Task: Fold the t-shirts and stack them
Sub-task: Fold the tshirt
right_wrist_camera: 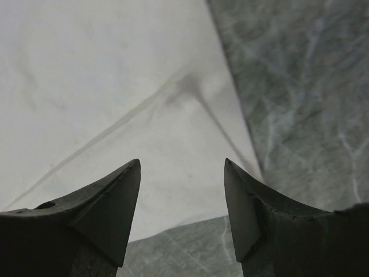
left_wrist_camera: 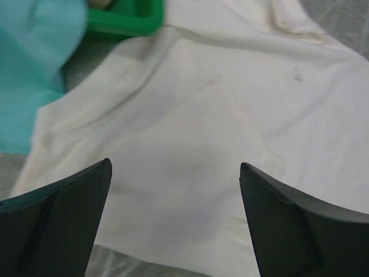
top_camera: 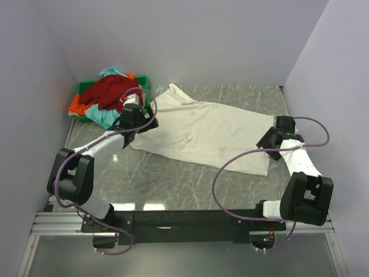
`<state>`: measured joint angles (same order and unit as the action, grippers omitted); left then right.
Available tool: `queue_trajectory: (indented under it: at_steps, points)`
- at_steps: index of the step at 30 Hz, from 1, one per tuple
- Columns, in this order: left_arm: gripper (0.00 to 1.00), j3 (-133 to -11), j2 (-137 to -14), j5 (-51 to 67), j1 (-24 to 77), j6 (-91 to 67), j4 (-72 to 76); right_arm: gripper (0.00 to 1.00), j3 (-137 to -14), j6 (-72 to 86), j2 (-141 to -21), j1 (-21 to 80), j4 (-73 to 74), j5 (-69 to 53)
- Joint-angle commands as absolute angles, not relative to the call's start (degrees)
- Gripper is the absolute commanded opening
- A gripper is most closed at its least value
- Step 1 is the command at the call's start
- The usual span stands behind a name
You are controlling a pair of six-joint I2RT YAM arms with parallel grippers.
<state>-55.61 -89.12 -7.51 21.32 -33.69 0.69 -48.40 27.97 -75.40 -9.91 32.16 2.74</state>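
A cream-white short-sleeved cotton t-shirt [top_camera: 213,135] is spread slantwise across the grey marbled bench [top_camera: 173,179], creased and not yet folded. The dark red t-shirt [top_camera: 109,91], the teal t-shirt [top_camera: 104,117] and the orange t-shirt [top_camera: 75,105] are heaped in and over the green plastic bin [top_camera: 141,81] at the far left corner.

The left fingers [left_wrist_camera: 57,225] are held wide apart above the shirt's left end, just beside the bin, with nothing between them. The right fingers [right_wrist_camera: 98,213] are likewise parted over the shirt's right corner, where the cloth meets bare bench, and no cloth is pinched.

The step in hand is judged to be the flattening of the cream shirt before its first fold. It is best done if both ends are taken close to the edge, with all layers caught together, and drawn apart evenly so that the long diagonal crease seen in the right wrist view is pulled out. The left end should be kept apart from the teal cloth hanging beside it, lest that be dragged along.

No brand, label or writing can be read on the shirt, the bin or the bench. Only a small dark speck is seen on the cream cloth.
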Motion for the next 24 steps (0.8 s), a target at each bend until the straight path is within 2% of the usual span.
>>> queue_trajectory:
  at_steps: [1,9,24]
  points:
    - [0.98,-50.81,-88.5,-1.86,16.8,-33.93,4.56,0.67,-48.34,26.89,-74.7,-14.14,31.47,5.01]
    - [0.99,-47.81,-91.49,5.45,8.97,-32.44,9.05,0.65,-48.69,27.16,-81.21,-16.7,26.64,2.29]
    - [0.98,-47.02,-95.8,9.32,6.77,-32.61,12.3,0.59,-51.59,25.22,-91.76,-17.58,19.86,-4.48]
